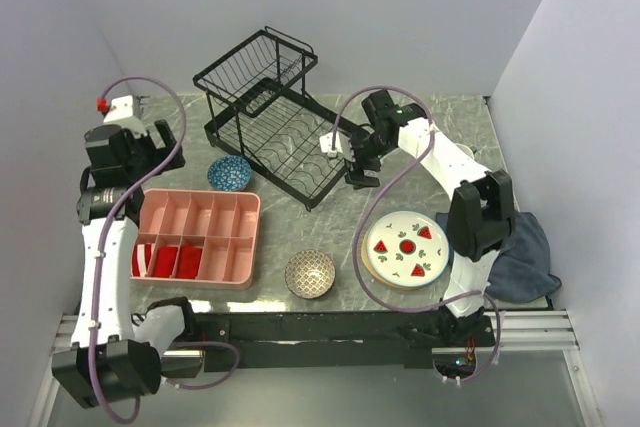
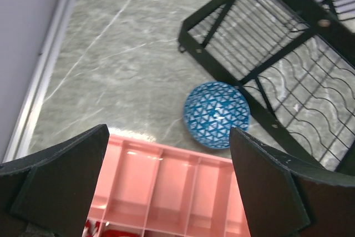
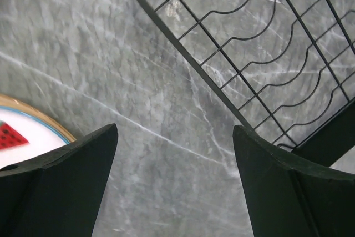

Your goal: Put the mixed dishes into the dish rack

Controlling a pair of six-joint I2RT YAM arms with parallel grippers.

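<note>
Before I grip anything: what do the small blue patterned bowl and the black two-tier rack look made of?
Small blue patterned bowl: probably glazed ceramic; its triangle-patterned surface shows a soft sheen.
Black two-tier rack: looks like coated metal wire, with thin dark rods and wavy slots in a mostly matte finish.

Rack (image 1: 268, 117) of thin black wire, matt coated; table (image 1: 330, 227) grey marbled, smooth, slightly glossy; blue bowl (image 2: 216, 114) glazed, shiny; brown bowl (image 1: 310, 274) glazed; tray (image 1: 205, 239) pink plastic, satin; plate (image 1: 405, 248) glossy; cloth (image 1: 527, 259) soft, matt; fingers (image 3: 288, 192) matt black plastic
</note>
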